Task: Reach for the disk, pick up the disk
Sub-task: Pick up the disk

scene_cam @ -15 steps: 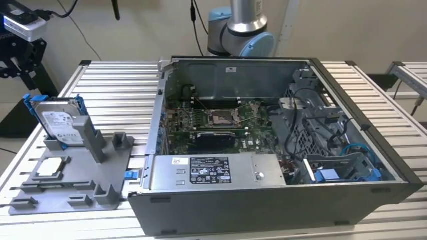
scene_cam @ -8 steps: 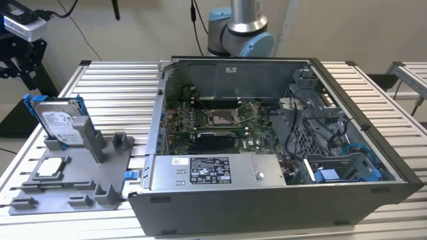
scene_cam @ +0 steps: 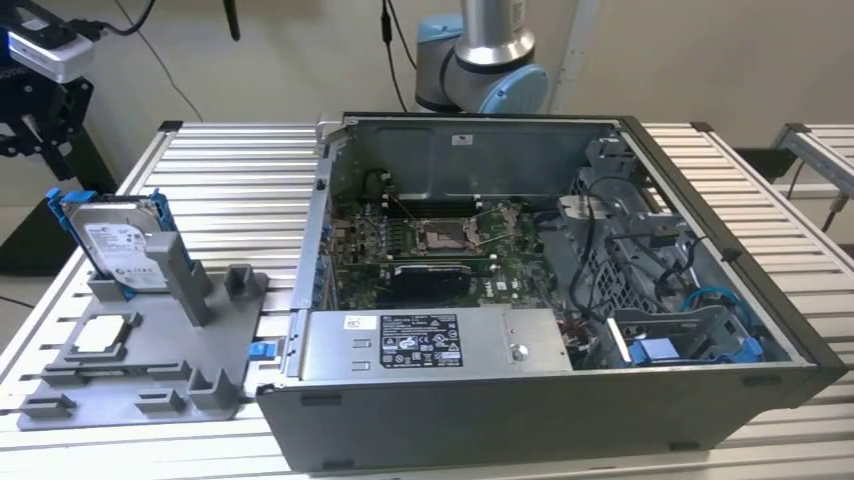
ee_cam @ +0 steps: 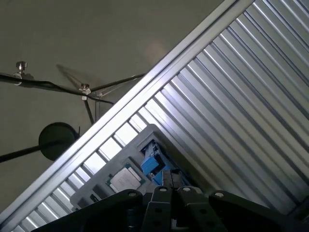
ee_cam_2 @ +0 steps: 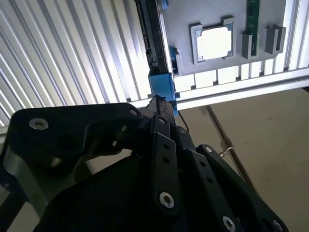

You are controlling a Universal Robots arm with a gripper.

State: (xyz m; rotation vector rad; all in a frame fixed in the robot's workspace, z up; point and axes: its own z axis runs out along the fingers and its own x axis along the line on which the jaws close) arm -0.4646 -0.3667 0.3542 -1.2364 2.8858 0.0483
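The disk (scene_cam: 120,243) is a silver drive with a white label in a bright blue bracket. It stands upright on edge in a slot of the grey fixture (scene_cam: 154,375) at the exterior view's left. My gripper (scene_cam: 54,130) hangs above it with a clear gap, at the table's edge. The second wrist view looks down on the disk (ee_cam_2: 150,43) edge-on, with its blue bracket end just past my gripper (ee_cam_2: 157,104). In the first wrist view the blue bracket (ee_cam: 152,164) sits right beyond my gripper (ee_cam: 174,186). The fingers are shut with nothing between them.
A small square silver chip (scene_cam: 104,335) lies in a pocket of the fixture beside the disk. An open computer case (scene_cam: 747,300) fills the middle of the ribbed metal table (scene_cam: 227,170), with a labelled silver power-supply box (scene_cam: 427,345) inside. Floor lies beyond the table edge.
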